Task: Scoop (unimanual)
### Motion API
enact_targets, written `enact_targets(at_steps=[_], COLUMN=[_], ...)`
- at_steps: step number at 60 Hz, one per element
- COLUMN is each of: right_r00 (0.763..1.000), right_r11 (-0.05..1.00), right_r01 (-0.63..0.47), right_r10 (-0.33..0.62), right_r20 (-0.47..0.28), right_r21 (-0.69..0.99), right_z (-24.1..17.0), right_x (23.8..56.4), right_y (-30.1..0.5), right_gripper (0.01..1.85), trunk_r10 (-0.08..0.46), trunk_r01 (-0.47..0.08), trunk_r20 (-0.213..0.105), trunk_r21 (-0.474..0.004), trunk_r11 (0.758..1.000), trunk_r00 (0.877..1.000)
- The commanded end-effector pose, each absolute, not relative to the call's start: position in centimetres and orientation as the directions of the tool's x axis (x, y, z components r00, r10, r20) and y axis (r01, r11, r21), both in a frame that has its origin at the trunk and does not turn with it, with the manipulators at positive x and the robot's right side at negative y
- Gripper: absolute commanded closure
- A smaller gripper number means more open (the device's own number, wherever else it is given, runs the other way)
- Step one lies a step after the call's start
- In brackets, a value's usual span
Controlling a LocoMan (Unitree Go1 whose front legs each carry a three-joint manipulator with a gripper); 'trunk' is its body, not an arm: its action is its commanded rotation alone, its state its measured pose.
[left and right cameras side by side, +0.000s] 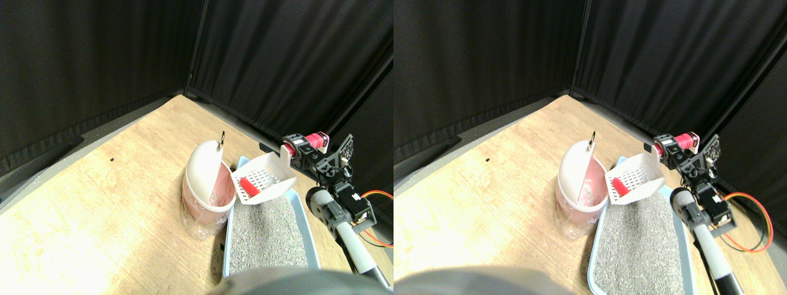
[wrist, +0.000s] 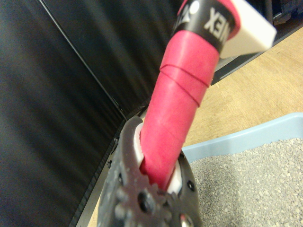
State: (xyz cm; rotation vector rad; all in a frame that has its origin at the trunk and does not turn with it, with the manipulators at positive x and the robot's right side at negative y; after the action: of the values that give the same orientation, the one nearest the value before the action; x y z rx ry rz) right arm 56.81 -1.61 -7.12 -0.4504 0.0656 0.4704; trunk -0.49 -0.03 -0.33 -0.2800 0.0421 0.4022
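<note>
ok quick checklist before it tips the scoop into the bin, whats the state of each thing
1. Handle clamped between the right gripper fingers: ok.
2. Red piece sitting in the white scoop: ok.
3. Scoop lifted clear of the litter: ok.
4. Scoop mouth beside the pink bin opening: ok.
5. Bin lid swung up: ok.
6. Room inside the bin: cannot tell.
</note>
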Motion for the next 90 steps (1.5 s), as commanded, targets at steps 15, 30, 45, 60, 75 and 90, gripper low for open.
enact_targets(at_steps=[15, 30, 45, 60, 75, 90], right_r00=[0.897, 0.888, 0.874, 0.871, 0.876, 0.874], right_r11=[0.801, 0.784, 0.727, 0.692, 0.668, 0.676], right_r01=[-0.425, -0.432, -0.450, -0.446, -0.441, -0.446], right_r10=[0.433, 0.456, 0.479, 0.481, 0.466, 0.470], right_r20=[-0.082, -0.057, -0.087, -0.097, -0.125, -0.123], right_r21=[-0.422, -0.446, -0.518, -0.567, -0.599, -0.586], right_z=[-5.1, -4.5, -4.3, -4.3, -4.4, -4.5], right_x=[56.4, 56.3, 56.0, 56.0, 56.0, 56.3], right_y=[-0.5, -0.3, 0.3, 0.7, 1.1, 1.3], right_gripper=[1.69, 1.81, 1.80, 1.81, 1.81, 1.81], trunk_r10=[0.424, 0.427, 0.424, 0.422, 0.421, 0.421], trunk_r01=[-0.433, -0.435, -0.433, -0.433, -0.433, -0.434], trunk_r20=[-0.097, -0.093, -0.098, -0.102, -0.105, -0.108], trunk_r21=[-0.274, -0.279, -0.279, -0.280, -0.280, -0.278], trunk_r11=[0.858, 0.856, 0.857, 0.857, 0.857, 0.857], trunk_r00=[0.901, 0.900, 0.901, 0.901, 0.901, 0.901])
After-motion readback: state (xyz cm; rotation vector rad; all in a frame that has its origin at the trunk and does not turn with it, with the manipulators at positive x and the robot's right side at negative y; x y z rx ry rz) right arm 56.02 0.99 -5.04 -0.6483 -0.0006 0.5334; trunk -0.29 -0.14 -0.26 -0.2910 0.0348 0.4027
